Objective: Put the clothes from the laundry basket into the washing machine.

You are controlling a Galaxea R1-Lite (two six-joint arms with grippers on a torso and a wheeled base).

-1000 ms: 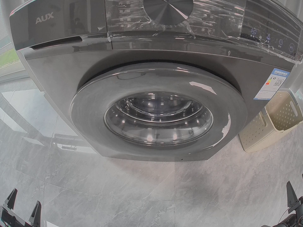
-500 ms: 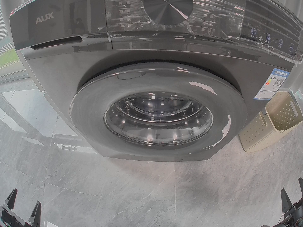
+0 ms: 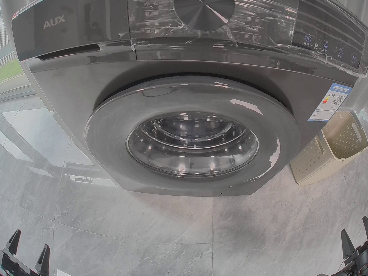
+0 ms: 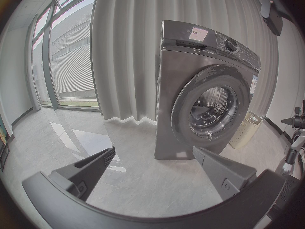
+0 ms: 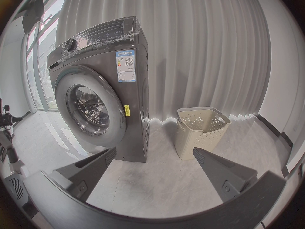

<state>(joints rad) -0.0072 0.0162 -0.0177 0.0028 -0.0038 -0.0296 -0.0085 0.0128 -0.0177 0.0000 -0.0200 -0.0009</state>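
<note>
Both grippers wide open and empty, facing the closed washing machine (image 3: 69, 85).
The left gripper (image 4: 153, 150) and right gripper (image 5: 154, 150) hang low over the grey tiled floor (image 3: 153, 227), well apart from the machine, fingers spread and holding nothing. The round glass door (image 3: 115, 135) is shut. The beige laundry basket (image 5: 197, 134) stands upright on the floor just beside the machine's right side; its base is in view.

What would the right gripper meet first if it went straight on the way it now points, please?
Likely nothing near: the open right gripper points over the floor between the washing machine and the laundry basket, so the curtain behind comes first, though depth is unclear.
</note>
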